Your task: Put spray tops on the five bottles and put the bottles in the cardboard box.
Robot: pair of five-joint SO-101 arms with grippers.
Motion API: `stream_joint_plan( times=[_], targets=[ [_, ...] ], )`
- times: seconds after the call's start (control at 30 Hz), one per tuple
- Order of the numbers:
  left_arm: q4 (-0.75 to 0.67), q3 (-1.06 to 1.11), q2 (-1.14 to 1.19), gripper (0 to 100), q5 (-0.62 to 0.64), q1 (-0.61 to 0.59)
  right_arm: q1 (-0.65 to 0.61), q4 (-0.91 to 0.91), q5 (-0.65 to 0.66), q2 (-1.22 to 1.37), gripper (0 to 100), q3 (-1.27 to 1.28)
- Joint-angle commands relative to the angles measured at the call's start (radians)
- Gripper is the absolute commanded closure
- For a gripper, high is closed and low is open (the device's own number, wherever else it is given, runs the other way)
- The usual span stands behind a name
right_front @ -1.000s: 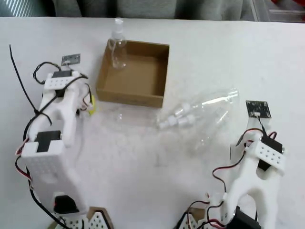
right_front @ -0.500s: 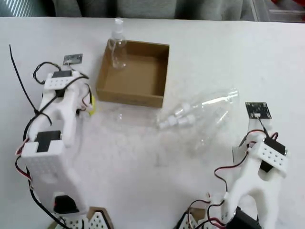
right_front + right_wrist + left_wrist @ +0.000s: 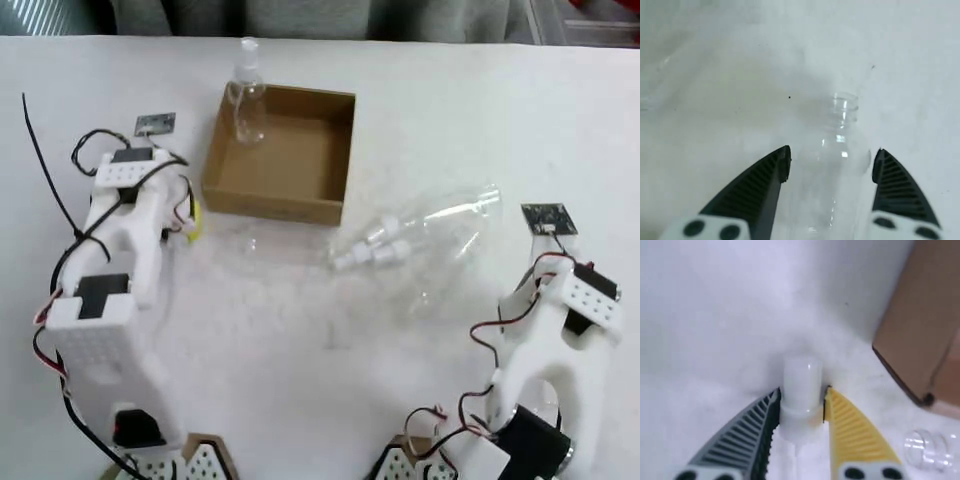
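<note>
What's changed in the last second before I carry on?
The right arm swung outward to its right; its jaws stand open around an uncapped bottle. The left arm, jaws shut on a spray top, the cardboard box and the lying bottles stayed put.

A robotics lab, seemingly; white table point(image 3: 420, 100), two small white arms point(image 3: 115, 250), bare circuit boards point(image 3: 547, 217).

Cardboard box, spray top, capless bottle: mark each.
cardboard box point(image 3: 275, 205), high view, front outer wall.
spray top point(image 3: 801, 382), left wrist view, cap's side.
capless bottle point(image 3: 845, 107), right wrist view, threaded neck.
</note>
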Motion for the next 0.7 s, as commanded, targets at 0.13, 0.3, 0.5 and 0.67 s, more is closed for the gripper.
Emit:
stream_joint_plan(
  times=[0.13, 0.3, 0.5, 0.67],
  targets=[
    [0.009, -0.011, -0.013, 89, -0.011, 0.025, 0.012, 0.12, 0.057, 0.016, 76.5, -0.153],
    [0.009, -0.011, -0.013, 89, -0.011, 0.025, 0.008, 0.14, 0.124, 0.059, 76.5, -0.158],
    [0.009, -0.012, -0.013, 89, -0.012, 0.025, 0.012, 0.145, 0.127, 0.107, 76.5, -0.158],
    [0.009, -0.012, -0.013, 89, -0.012, 0.025, 0.012, 0.116, 0.144, 0.174, 76.5, -0.158]
  ],
)
